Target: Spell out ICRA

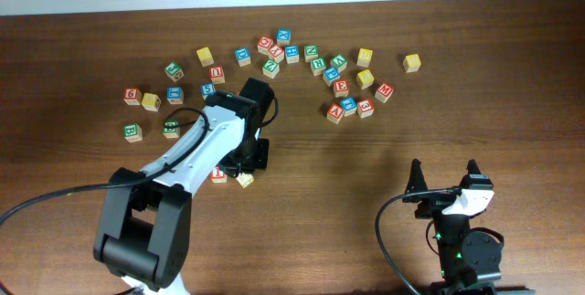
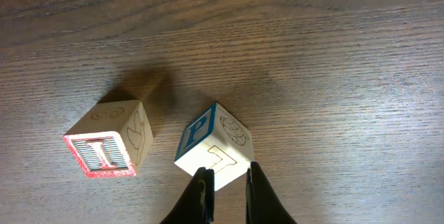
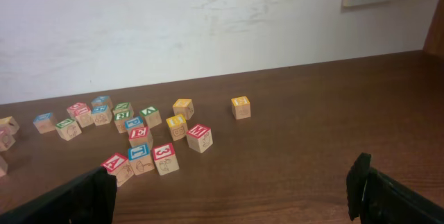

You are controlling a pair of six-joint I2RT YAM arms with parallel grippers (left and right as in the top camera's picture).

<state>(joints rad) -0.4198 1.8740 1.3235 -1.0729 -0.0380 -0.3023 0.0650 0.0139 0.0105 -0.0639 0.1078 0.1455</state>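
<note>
The red "I" cube lies on the table. To its right sits a cube turned cornerwise that shows a blue "P" face in the left wrist view. From overhead this cube looks yellow, and I cannot read a "C" on it. My left gripper hangs over its near corner. Its jaws are nearly closed, far narrower than the cube. The red "A" cube lies in the scatter on the right. I cannot pick out the "R". My right gripper is open and holds nothing.
Several other letter cubes are strewn across the far half of the table, with a small group at the left. A yellow cube lies alone at the far right. The left arm reaches diagonally over the table's middle.
</note>
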